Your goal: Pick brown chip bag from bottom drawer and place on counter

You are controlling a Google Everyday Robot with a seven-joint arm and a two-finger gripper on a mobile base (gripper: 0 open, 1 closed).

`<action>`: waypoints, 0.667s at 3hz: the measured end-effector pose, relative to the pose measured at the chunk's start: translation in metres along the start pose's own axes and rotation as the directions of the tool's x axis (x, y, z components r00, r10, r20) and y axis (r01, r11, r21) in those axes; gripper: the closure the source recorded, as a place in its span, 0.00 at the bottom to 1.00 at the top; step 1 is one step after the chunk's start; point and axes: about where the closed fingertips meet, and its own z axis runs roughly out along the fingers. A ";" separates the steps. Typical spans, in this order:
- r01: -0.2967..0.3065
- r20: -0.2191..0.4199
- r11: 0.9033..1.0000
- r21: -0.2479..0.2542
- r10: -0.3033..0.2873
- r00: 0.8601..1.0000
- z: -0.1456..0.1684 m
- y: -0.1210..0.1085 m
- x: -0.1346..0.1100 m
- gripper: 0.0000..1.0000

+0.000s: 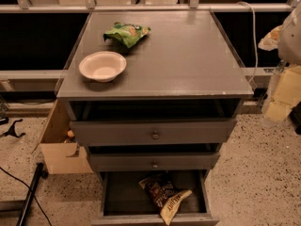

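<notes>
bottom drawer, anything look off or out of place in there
Yes: the brown chip bag lies slanted in the open bottom drawer, its tan end drooping over the front edge, so the drawer probably would not shut cleanly. The gripper is up at the right edge, beside the counter.

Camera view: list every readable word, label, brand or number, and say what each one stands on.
On the brown chip bag in the bottom drawer: large white lettering, too blurred to read.
On the green bag on the counter: print too blurred to read.
On the bowl and the knobbed drawers: none.
On the tool, at the right edge beside the counter: none visible.
</notes>
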 end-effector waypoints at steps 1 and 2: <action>0.000 0.000 1.000 0.001 0.000 1.000 0.000 0.000 0.000 0.00; -0.025 0.005 1.000 0.019 0.025 1.000 0.009 0.006 -0.003 0.00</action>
